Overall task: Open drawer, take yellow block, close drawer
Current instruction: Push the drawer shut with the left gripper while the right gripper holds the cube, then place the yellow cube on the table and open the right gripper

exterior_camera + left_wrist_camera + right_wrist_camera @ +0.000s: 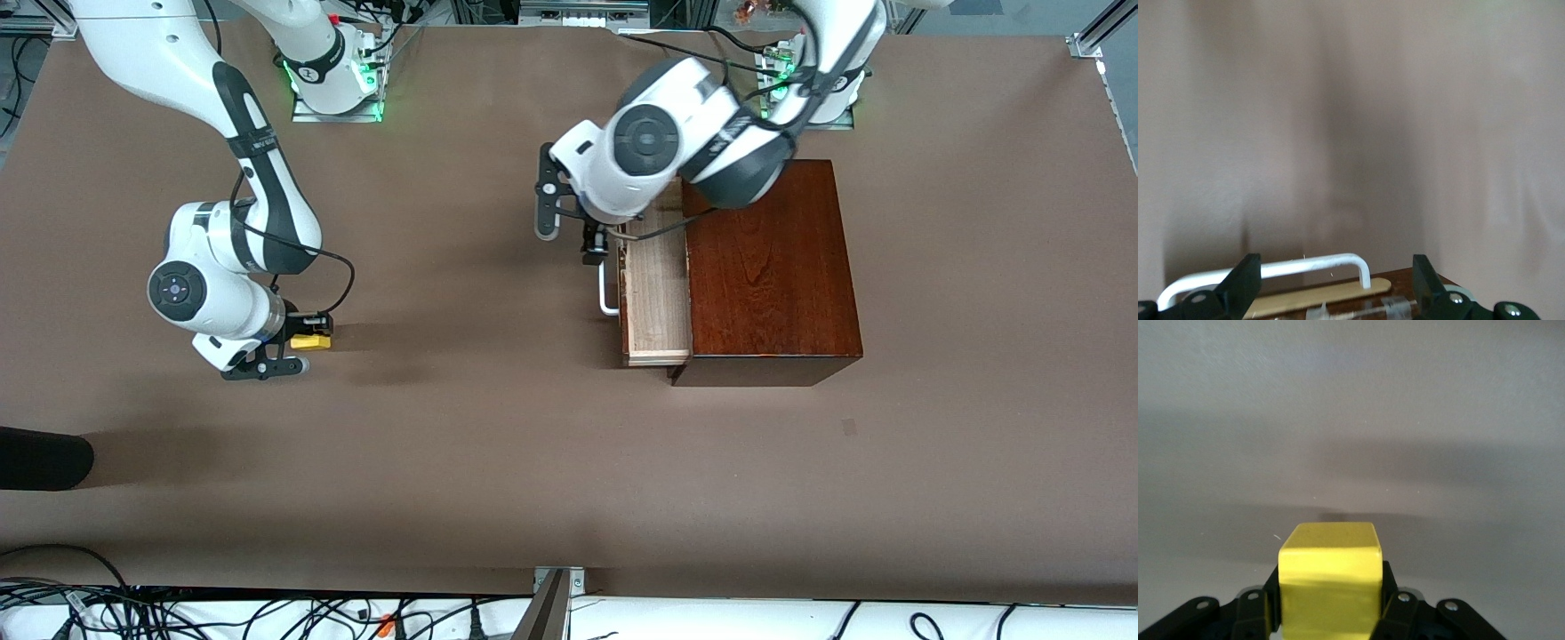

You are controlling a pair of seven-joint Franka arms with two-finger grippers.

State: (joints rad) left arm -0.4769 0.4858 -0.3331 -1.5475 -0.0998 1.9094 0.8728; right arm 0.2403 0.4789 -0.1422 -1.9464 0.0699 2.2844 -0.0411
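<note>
- your right gripper [313, 341] is clamped tight on the yellow block [310, 341], low over bare table [498, 462] toward the right arm's end; its wrist view shows the cube [1329, 577] pinched between the black fingers [1395, 600].
- your left gripper [594, 253] hangs over the white handle [606, 289], its fingers [1241, 283] spread wide, gripping nothing.
- the drawer [656, 289] stands partly pulled out of the reddish-brown box [769, 271], pale wood showing inside; you may find its base hard to judge under the left arm.
</note>
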